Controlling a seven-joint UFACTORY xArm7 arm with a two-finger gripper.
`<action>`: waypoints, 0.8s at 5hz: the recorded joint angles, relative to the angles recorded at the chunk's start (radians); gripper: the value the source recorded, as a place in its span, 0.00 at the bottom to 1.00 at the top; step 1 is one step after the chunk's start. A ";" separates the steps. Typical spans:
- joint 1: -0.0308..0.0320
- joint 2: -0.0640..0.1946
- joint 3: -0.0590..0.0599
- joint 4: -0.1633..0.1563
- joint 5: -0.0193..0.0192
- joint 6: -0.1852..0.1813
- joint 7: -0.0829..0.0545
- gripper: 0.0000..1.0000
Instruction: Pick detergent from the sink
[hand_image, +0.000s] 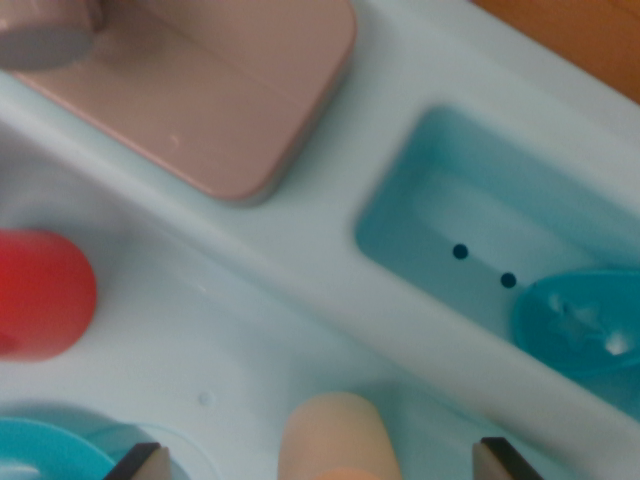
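Note:
A peach-coloured rounded bottle top, apparently the detergent (335, 435), stands in the pale blue sink basin (230, 340) at the bottom middle of the wrist view. My gripper (320, 462) is open. Its two dark fingertips (140, 462) show at the bottom edge, one on each side of the bottle and well apart from it. The lower part of the bottle is cut off by the frame edge.
A red rounded object (40, 295) lies in the basin at the left. A teal round item (40, 455) sits at the bottom left. A pink board (200, 90) rests on the rim above. At the right, a darker teal compartment (470, 230) holds a blue dish (585, 320).

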 joint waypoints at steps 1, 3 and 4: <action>-0.0015 0.003 -0.001 -0.007 0.0014 -0.011 -0.010 0.00; -0.0023 0.004 -0.002 -0.011 0.0022 -0.017 -0.016 0.00; -0.0023 0.004 -0.002 -0.011 0.0022 -0.017 -0.016 0.00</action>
